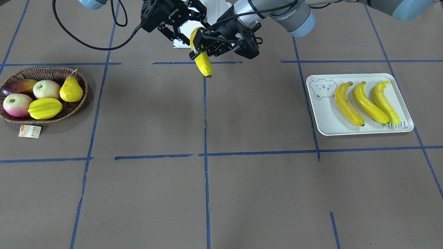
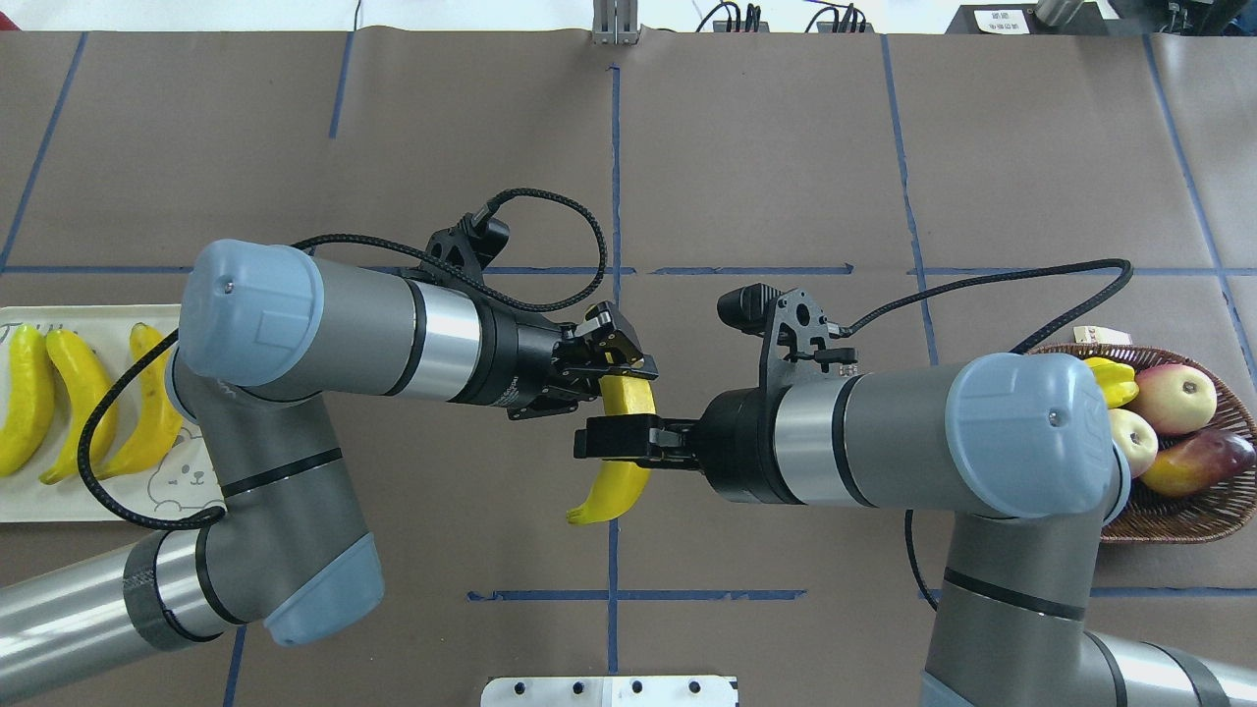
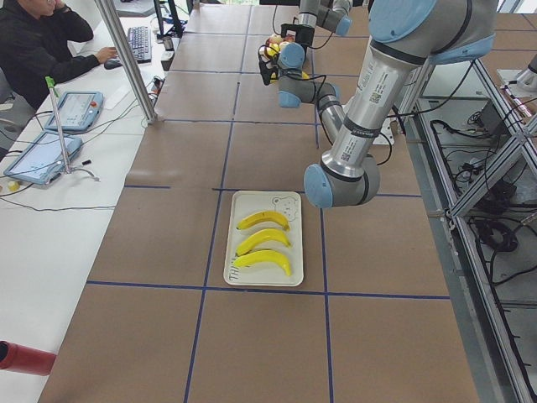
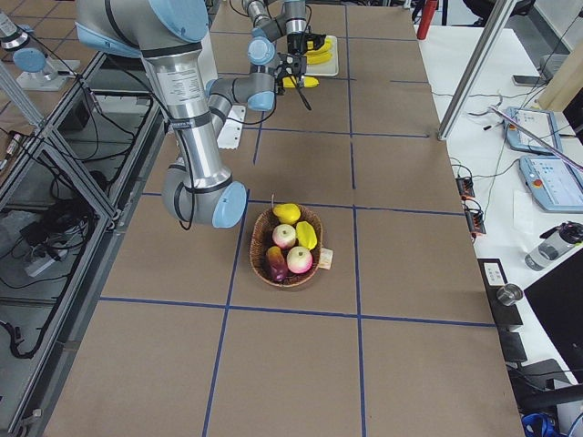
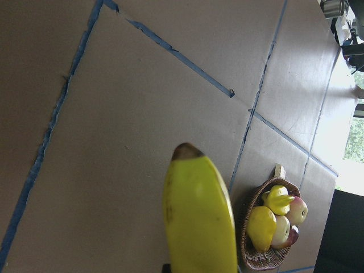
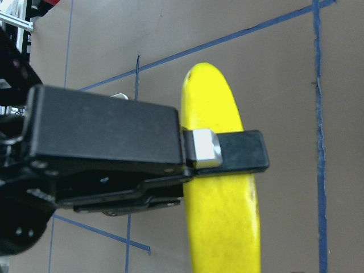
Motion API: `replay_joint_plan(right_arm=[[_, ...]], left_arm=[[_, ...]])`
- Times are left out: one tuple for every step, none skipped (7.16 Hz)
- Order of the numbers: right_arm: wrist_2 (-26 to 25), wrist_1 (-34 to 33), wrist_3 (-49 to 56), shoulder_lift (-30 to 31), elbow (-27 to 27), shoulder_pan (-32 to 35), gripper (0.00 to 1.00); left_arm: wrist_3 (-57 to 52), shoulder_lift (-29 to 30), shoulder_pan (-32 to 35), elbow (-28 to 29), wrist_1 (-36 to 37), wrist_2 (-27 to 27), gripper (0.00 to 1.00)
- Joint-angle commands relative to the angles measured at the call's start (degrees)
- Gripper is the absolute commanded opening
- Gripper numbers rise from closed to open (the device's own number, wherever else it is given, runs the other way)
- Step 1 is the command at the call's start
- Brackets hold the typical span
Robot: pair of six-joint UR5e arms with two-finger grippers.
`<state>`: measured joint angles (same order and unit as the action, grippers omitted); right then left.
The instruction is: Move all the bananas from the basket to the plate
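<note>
Right jaws are opening and left jaws look clamped on the fourth banana [image 1: 203, 64], held above the counter [image 1: 263, 193] — a hand-over. Behind the left jaws the plate [image 1: 323, 117] carries three bananas [image 1: 368, 103]; the basket [image 1: 41, 71] behind the right jaws holds none — one placement left

Overhead: plate [image 2: 39, 501] cut by left edge; right arm [image 2: 1021, 437] hides basket [image 2: 1178, 516] left side; right gripper [image 2: 589, 439] covers held banana [image 2: 614, 491] middle.

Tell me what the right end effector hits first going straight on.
The banana: the right end effector points toward the robot's left with one of its fingers across it. The left end effector grips the same banana. Depth beyond is unclear.
</note>
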<state>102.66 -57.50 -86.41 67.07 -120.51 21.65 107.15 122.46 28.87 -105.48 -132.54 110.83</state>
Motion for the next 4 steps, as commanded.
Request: replay_joint_plan(right_arm=[[0.17,-0.24,-0.16,0.77,-1.31,0.59,1.00],[0.18,-0.42,-0.07,0.87,-1.49,1.11,1.00],[0.26,-0.50,-0.07,1.04,-1.75,2.34,1.00],[0.35,-0.51,-0.07,2.17,-2.01,3.83,1.00]], left_arm=[[-0.71,-0.47,2.40,0.27,2.44,0.00,0.00],[-1.06,-1.86,4.07,0.01,8.21,0.44,0.00],[-2.54,-4.84,5.74,-0.69,13.49,0.27,0.00],[-7.69,-7.82,8.63,-1.39,20.41,0.53,0.00]])
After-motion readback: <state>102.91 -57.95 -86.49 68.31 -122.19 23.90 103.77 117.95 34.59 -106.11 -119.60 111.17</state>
